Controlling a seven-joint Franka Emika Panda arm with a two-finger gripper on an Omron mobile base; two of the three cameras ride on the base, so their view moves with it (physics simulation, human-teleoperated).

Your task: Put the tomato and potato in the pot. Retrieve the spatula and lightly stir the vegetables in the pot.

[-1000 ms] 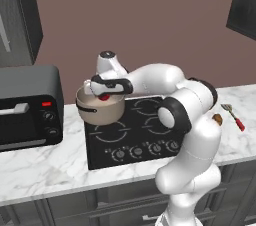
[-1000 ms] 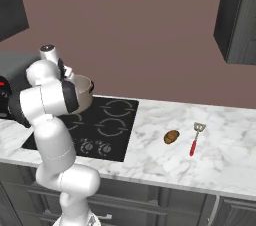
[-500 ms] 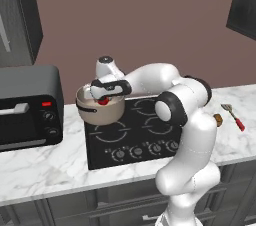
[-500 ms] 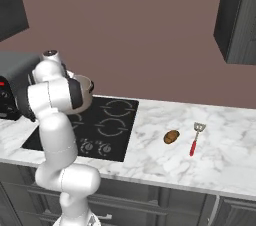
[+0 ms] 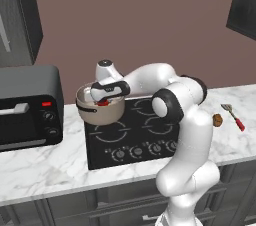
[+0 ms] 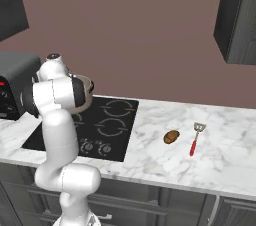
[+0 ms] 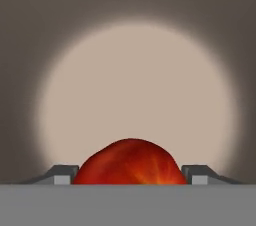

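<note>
Red fills the bottom centre of the hand view: the tomato [image 7: 130,162] sits between the two dark finger tips, which press against its left and right sides, so the gripper [image 7: 130,172] is pinching it; beyond the tomato, the pale round floor of the pot [image 7: 135,90] takes up the middle of that frame, ringed by its darker wall.

In the left base view the white arm rises from the lower right and bends over to the centre left, where the gripper [image 5: 104,101] hangs just inside the rim of the pot [image 5: 100,112]; a speck of the tomato [image 5: 104,103] shows red there, low in the pot's mouth (whether it touches the floor cannot be told). The pot stands on the rear left burner of the black cooktop [image 5: 135,135], whose knobs run along its front edge. At the left edge of the frame a dark toaster oven [image 5: 27,105] rests on the marble counter [image 5: 45,170]. At the right edge lie the potato [image 5: 217,119] and, just beyond it, the spatula [image 5: 233,117], both well apart from the pot.

In the right base view the potato [image 6: 171,137] lies at centre right on the counter [image 6: 225,160], with the spatula [image 6: 195,139] beside it, red handle toward the front and grey head toward the brown wall; the pot [image 6: 85,95] peeps out behind the arm at the left.
</note>
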